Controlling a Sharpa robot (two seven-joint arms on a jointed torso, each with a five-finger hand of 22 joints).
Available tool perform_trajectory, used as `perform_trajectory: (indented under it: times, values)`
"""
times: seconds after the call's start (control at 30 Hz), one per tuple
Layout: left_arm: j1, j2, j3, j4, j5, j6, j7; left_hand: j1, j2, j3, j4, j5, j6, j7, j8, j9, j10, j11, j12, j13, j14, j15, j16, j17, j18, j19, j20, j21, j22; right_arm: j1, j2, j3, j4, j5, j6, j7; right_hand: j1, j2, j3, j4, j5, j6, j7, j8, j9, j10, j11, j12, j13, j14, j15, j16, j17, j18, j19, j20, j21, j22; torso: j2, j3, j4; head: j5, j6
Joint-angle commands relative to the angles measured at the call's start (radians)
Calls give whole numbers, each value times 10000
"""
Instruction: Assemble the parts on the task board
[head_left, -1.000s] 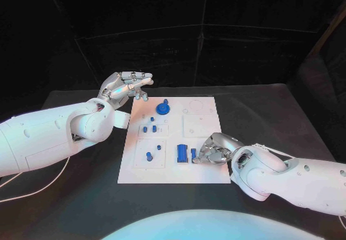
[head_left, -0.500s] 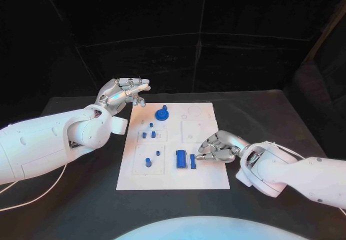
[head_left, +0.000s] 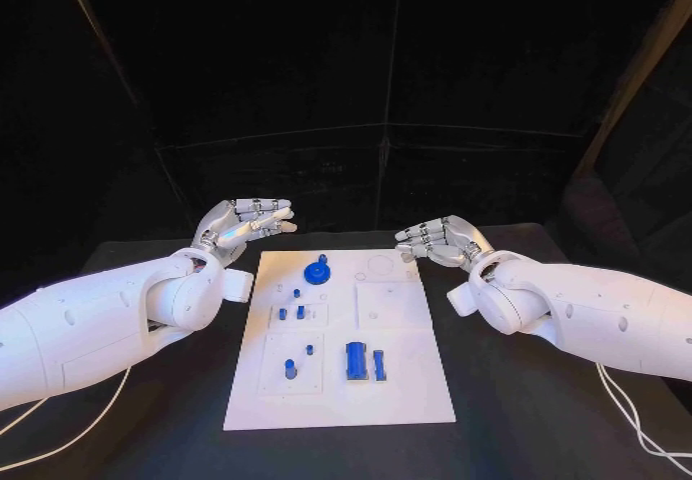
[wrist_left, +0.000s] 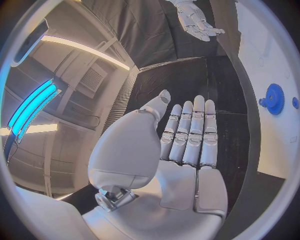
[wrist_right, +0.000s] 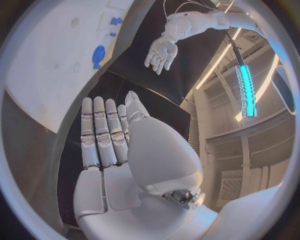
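The white task board (head_left: 404, 385) lies in the middle of the black table. On it I see a round blue gear-like part (head_left: 317, 271) near the far end, small blue pegs (head_left: 291, 313) in the middle, and two longer blue blocks (head_left: 356, 360) near the front beside a small peg (head_left: 290, 365). My left hand (head_left: 242, 224) hovers off the board's far left corner, fingers straight, holding nothing. My right hand (head_left: 437, 239) is raised at the board's far right corner, also holding nothing. The left wrist view shows flat fingers (wrist_left: 187, 137) and the gear (wrist_left: 273, 99); the right wrist view shows flat fingers (wrist_right: 103, 132).
Black table surface (head_left: 541, 400) surrounds the board on both sides. White cables (head_left: 635, 420) trail off the arms near the front corners. Dark curtains close off the back.
My right hand has lifted from the blue blocks at the board's front and moved to the far right corner, opening flat. The camera view has shifted.
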Motion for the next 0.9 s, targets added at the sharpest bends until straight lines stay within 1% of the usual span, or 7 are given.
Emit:
perform_trajectory:
  times: [0.03,0.13,0.17,0.73,0.77,0.83,0.9]
  values:
    - [-29,224,4,-403,121,-254,242,-10,103,-145,6,-19,-47,-3,-119,-7,-64,107,-254,-5,-87,167,-746,-318,157,-567,228,-155,-479,32,398,116,-679,1640,434,1427,-260,-71,71,-100,42,-56,107,-41,-320,21,79,-218,-629,-21,137,-477,-508,40,122,173,-523,-455,-110,71,9,103,190]
    - [-71,424,4,-732,231,-359,297,21,159,-297,5,-14,-52,3,-218,-7,-171,166,-506,-9,-52,260,-1276,-528,175,-821,328,-152,-821,39,768,201,-1195,1790,546,1573,-493,-77,166,-338,54,-39,117,-33,-685,47,140,-214,-1230,172,166,-833,-1031,56,443,217,-1044,-956,-120,94,-25,183,296]
    - [-66,357,-3,-595,42,-116,38,-4005,386,-830,44,-542,-2951,-590,-923,-659,-3173,-371,-813,-631,-2863,-242,-1982,-1475,-506,-2993,-504,-781,-1760,20,651,185,-1015,869,159,698,-4983,-700,1059,-1088,-334,-2938,-502,-657,-1062,-3266,-355,-877,-1464,-3069,-200,-1636,-1424,-538,-2201,-496,-1725,-2073,-75,49,0,112,219]
    - [-1245,-151,1091,1501,-379,-3383,-211,-8571,386,-2167,44,-542,-6293,-1250,-923,-659,-6601,-1561,-1624,-631,-6013,-1284,-2943,-1475,-879,-5529,-1430,-781,-2926,-782,102,847,1729,3085,-2787,1329,-10115,-700,1059,-1088,-1133,-6136,-1118,-657,-2100,-6989,-1343,-877,-2275,-6564,-1112,-1636,-2569,-926,-5024,-1297,-2663,-3493,-737,199,158,564,692]
    - [-1297,-173,1139,1593,-397,-3527,-222,-8703,386,-2167,44,-542,-6386,-1965,-923,-659,-6699,-1561,-1624,-631,-6103,-1284,-2965,-1475,-879,-5600,-1457,-781,-2958,-806,85,867,1812,3153,-2877,1348,-10261,-700,1059,-1088,-1133,-6230,-1828,-657,-2100,-7097,-1343,-877,-2275,-6668,-1112,-1636,-2569,-985,-5111,-1319,-2689,-3531,-737,199,158,564,692]
    - [-1495,-258,1322,1945,-468,-4074,-264,-9032,386,-2167,44,-542,-6625,-1965,-923,-659,-6943,-1561,-1624,-631,-6335,-1284,-3027,-1475,-904,-5778,-1527,-781,-3038,-894,25,940,2115,3397,-3202,1418,-10643,-700,1059,-1088,-1133,-6472,-1828,-657,-2100,-7379,-1343,-877,-2275,-6940,-1112,-1636,-2569,-1035,-5332,-1381,-2747,-3628,-737,199,158,564,692]
    - [-1656,-328,1472,2232,-525,-4521,-298,-9388,386,-2167,44,-542,-6883,-1965,-923,-659,-7217,-1561,-1624,-631,-6581,-1284,-3100,-1475,-1687,-5975,-1600,-781,-3122,-958,-18,992,2331,3572,-3434,1468,-11019,-700,1059,-1088,-1133,-6709,-1828,-657,-2100,-7661,-1343,-877,-2275,-7208,-1112,-1636,-2569,-1035,-5548,-1443,-2806,-3724,-737,199,158,564,692]
